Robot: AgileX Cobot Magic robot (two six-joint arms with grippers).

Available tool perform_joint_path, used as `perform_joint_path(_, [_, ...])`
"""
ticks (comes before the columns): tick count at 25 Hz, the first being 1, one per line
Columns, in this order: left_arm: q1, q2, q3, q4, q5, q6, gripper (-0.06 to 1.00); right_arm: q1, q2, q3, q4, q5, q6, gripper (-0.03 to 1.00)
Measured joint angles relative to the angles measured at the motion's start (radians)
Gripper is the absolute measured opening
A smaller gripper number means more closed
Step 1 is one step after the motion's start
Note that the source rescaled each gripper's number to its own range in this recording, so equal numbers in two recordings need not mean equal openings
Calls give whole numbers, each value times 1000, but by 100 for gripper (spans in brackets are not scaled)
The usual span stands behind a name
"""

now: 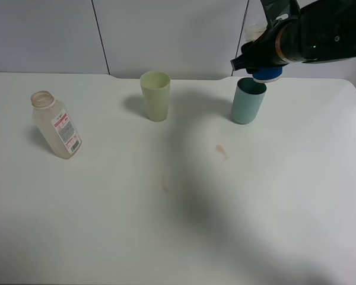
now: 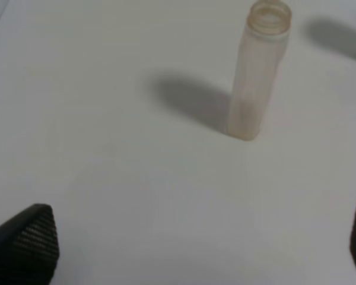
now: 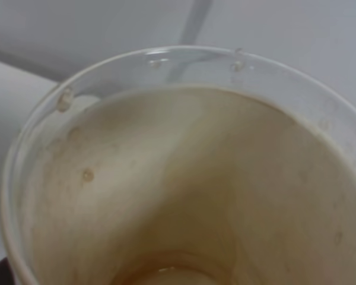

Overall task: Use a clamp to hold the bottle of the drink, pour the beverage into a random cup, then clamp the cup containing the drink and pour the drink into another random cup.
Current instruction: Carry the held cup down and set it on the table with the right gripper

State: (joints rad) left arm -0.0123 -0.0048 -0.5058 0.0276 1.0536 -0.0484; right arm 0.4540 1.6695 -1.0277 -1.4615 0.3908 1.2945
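White table (image 1: pixel 178 237) bears faint brown stains (image 1: pixel 222 151); grey panelled wall (image 1: pixel 166 35) behind.

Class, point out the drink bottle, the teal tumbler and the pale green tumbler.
Drink bottle (image 1: pixel 55 126): exterior high view, on its label side.
Teal tumbler (image 1: pixel 246 105): exterior high view, mid wall.
Pale green tumbler (image 1: pixel 156 101): exterior high view, mid wall.

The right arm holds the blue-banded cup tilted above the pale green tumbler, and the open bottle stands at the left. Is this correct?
One detail is wrong. In the exterior high view the blue-banded cup is tilted above the teal tumbler, not the pale green tumbler. The open bottle does stand at the left.
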Motion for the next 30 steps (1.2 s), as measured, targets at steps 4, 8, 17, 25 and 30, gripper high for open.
perform_joint_path(4, [0,0,0,0,0,0,100,29,-59,0,139,-129,-179,0])
perform_joint_path(8, [0,0,0,0,0,0,100,45,-100,0,308,-270,-368,0])
perform_joint_path(17, [0,0,0,0,0,0,100,133,-105,32,1108,-539,-1332,0])
perform_joint_path(25, [0,0,0,-1,0,0,100,219,-105,234,1515,-868,-1750,0])
perform_joint_path(30, [0,0,0,-1,0,0,100,226,-74,373,1496,-1068,-1665,0])
